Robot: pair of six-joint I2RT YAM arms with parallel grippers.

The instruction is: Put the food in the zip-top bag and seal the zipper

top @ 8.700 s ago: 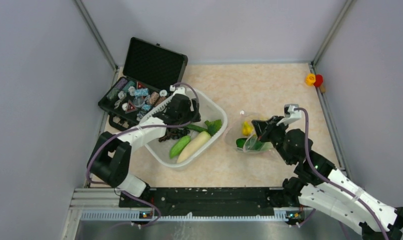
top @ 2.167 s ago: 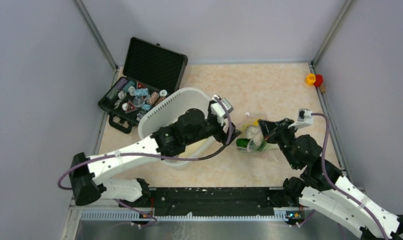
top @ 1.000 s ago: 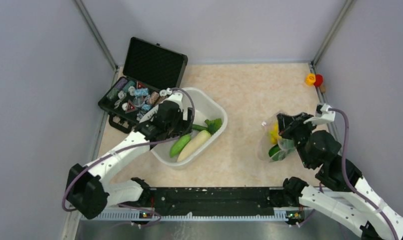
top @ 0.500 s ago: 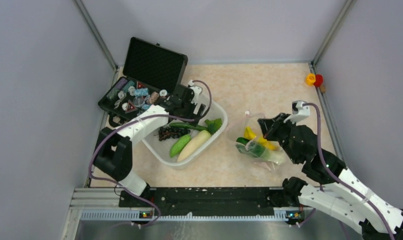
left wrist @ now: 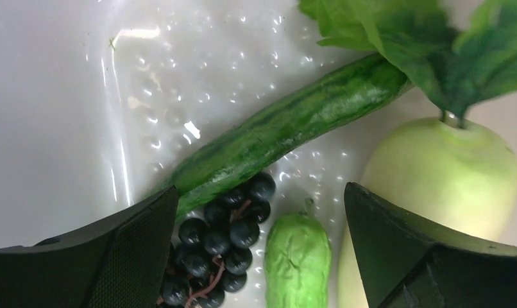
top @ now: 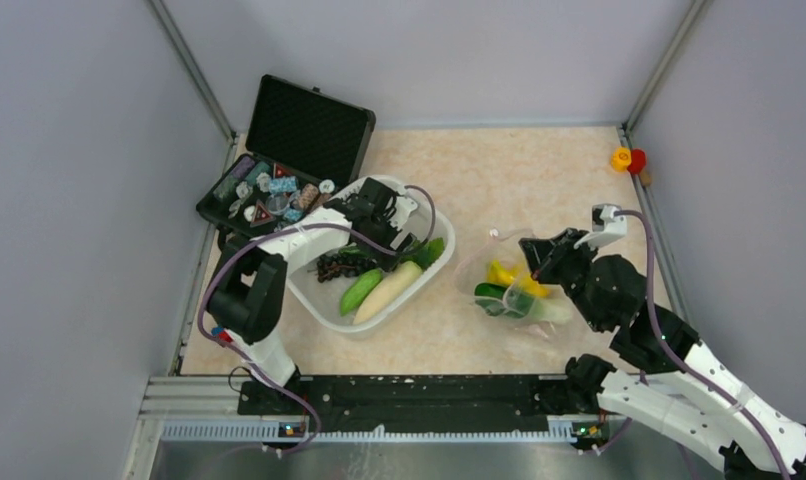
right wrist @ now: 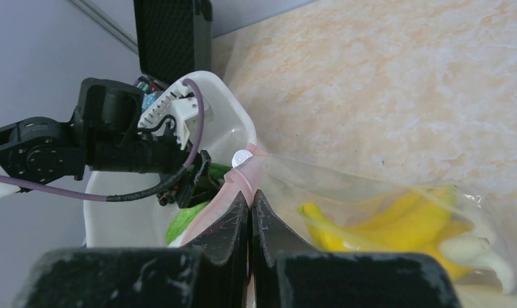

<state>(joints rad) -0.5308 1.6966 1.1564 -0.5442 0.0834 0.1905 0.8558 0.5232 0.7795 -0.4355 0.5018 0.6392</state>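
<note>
Over glossy tub (left wrist: 57, 102), left claw (left wrist: 259, 221) spread; right claw (right wrist: 249, 206) pinching crinkly clear bag (right wrist: 371, 186)

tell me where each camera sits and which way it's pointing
Top external: above and behind the bases, looking down at the table; both arms show.
Left wrist: over the tub, facing down at cucumber and grapes; the open left hand shows.
Right wrist: behind its fingers, facing the tub across the zip-top bag; the right hand shows, shut on its mouth.
Shared: all three show the tub.
</note>
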